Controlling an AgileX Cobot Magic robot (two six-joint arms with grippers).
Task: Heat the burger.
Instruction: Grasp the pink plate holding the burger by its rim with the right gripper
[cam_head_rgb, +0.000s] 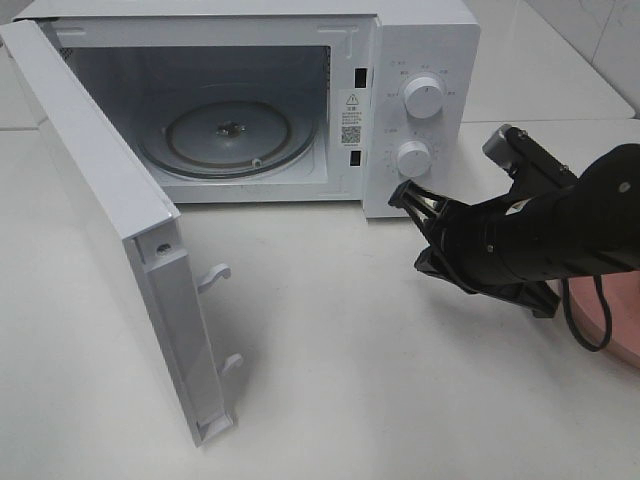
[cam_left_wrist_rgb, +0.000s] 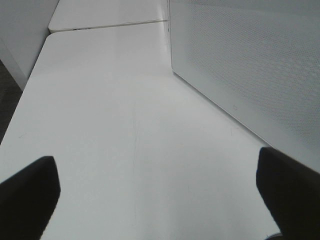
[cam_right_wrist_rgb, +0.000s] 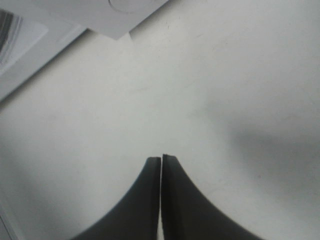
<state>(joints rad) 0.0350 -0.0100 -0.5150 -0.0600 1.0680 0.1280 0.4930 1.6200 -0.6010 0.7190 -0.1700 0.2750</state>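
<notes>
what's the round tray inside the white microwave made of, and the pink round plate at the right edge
Round tray: apparently clear glossy glass; the hub shows through it and its rim glints. Pink round plate: opaque, matte-looking, perhaps plastic or ceramic; only a part shows behind the black arm, so unsure.

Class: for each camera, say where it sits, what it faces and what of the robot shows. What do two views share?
Exterior high: high above, looking down at the open microwave, its door and the table; right gripper shows.
Left wrist: on the left arm, looking along the table at the door's outside; open left gripper shows.
Right wrist: on the right arm, looking down at table beside the microwave; shut fingertips show.
Shared: the door, in exterior and left wrist.
</notes>
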